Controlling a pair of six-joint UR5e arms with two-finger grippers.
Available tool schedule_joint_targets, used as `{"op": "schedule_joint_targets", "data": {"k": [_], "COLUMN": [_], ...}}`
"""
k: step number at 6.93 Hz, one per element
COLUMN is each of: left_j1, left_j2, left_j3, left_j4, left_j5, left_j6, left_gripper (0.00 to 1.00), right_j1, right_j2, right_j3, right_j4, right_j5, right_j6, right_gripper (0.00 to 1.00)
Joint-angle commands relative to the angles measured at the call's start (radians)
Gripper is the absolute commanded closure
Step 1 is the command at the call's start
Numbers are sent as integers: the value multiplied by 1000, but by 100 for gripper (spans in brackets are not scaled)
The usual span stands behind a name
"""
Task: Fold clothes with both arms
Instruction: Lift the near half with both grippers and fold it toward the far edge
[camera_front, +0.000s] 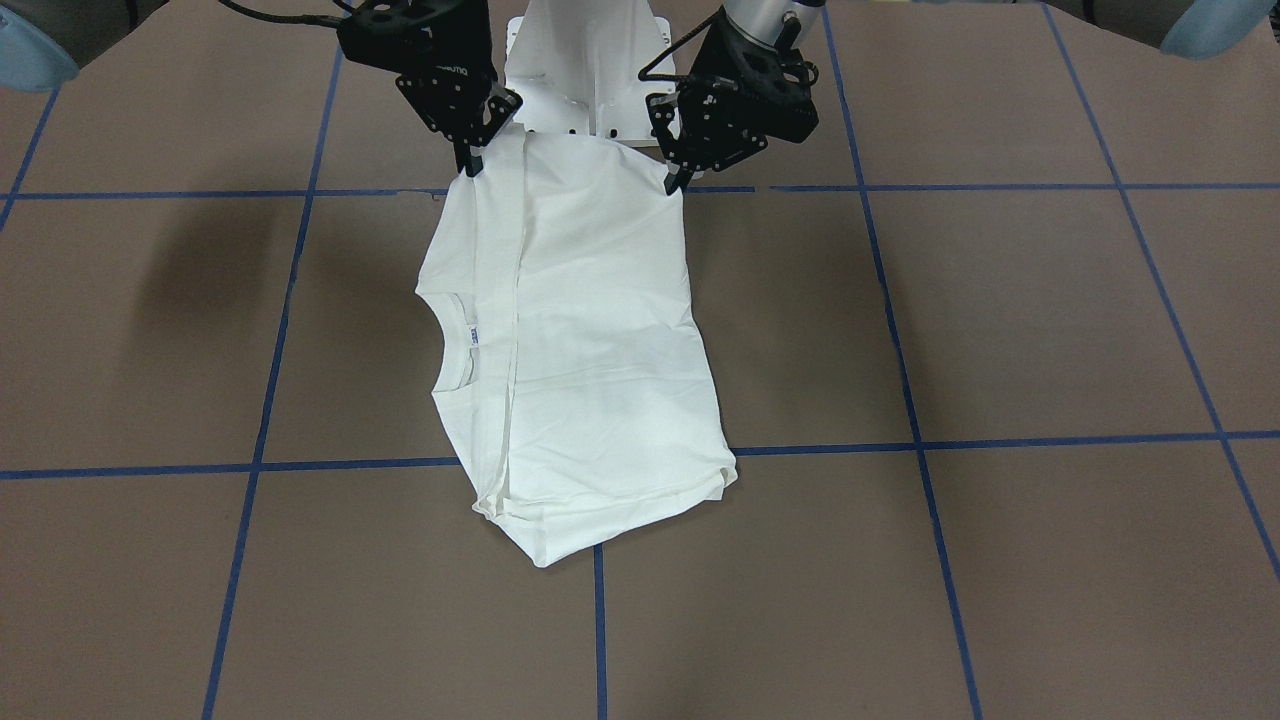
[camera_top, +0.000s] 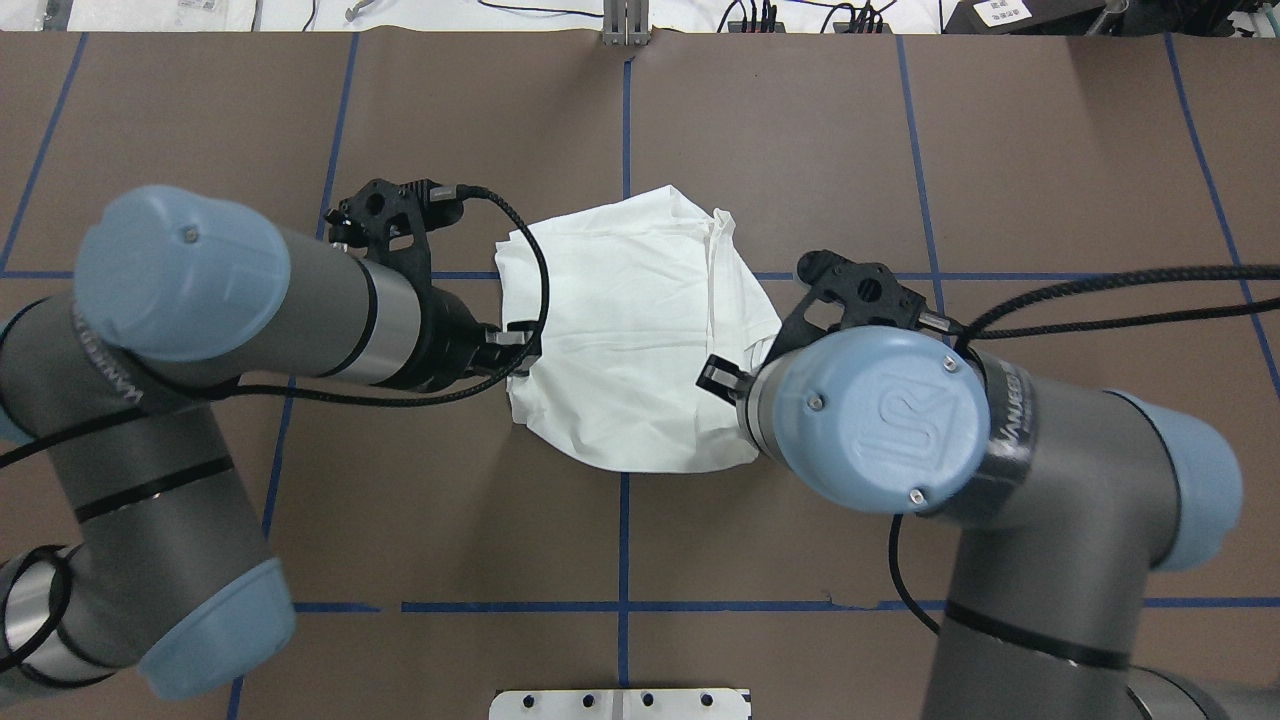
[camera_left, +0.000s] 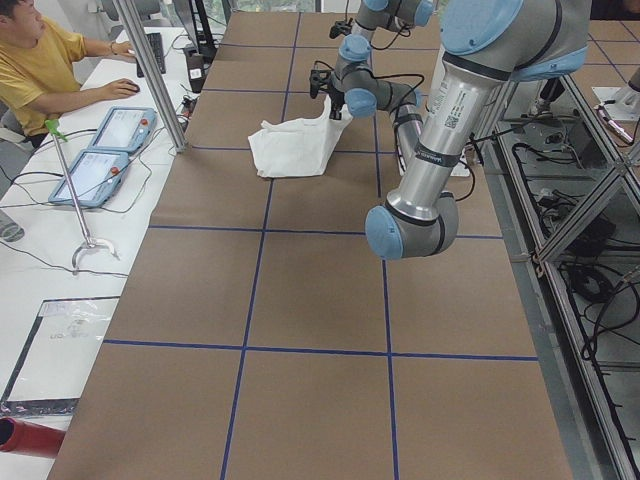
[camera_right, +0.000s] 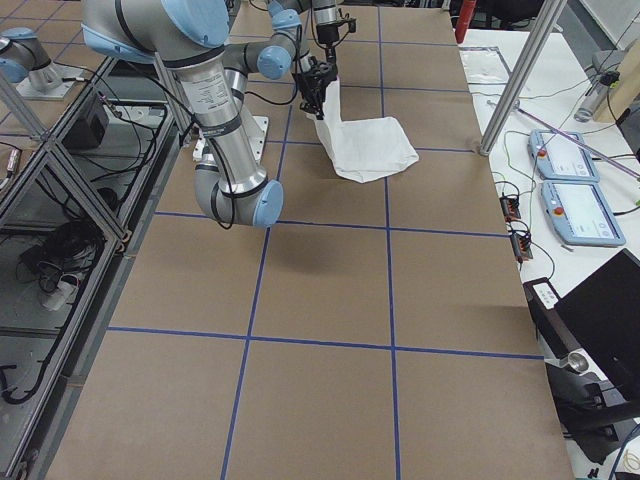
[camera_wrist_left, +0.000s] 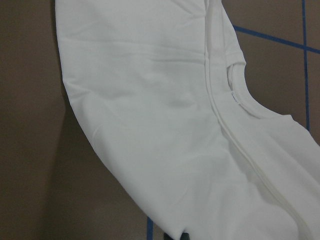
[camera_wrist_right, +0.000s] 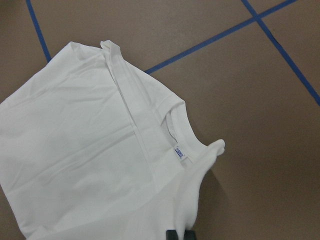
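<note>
With left fingers (camera_front: 677, 181) and right fingers (camera_front: 468, 163) clenched on one raised edge of the half-folded shirt (camera_front: 590, 340), we judge the final fold not yet done.

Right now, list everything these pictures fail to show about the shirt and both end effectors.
- T-shirt underside: hidden by its own folded cloth, every view.
- Neck tag lettering: too small, front and wrist views.
- Right end effector grip: overhead view, covered by its arm's blue joint cap.
- Left end effector fingertips: left wrist view, cut off at the bottom edge.
</note>
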Motion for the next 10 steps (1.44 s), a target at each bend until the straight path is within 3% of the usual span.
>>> {"op": "schedule_joint_targets", "data": {"k": [1,3,5,6,7,8,10], "left_j1": [-111,-164,-175,-174,-175,-188,-288], "left_j2": [-135,-218,-273,-277,-268,-261,-164], "left_j3": [236,482,743,833,855,841,727], "left_j4": [-28,-148,-333,-411,-453,-467,-457], "left_j5": [1,9,79,96,101,95,-50], "left_j6": [84,129,134,132,205,286,445], "left_gripper": [100,100,100,100,2,0,0], "right_j1": [149,240,299,302,306,323,426], "right_j2": [85,231,299,314,314,325,331], "right_j3": [-273,-528,-822,-925,-949,-949,-943], "right_j4": [206,269,489,580,595,593,580], "right_j5": [43,84,92,91,91,107,302], "right_j6": [-81,-132,-159,-175,-234,-298,-439], "right_gripper": [100,100,100,100,34,0,0]}}
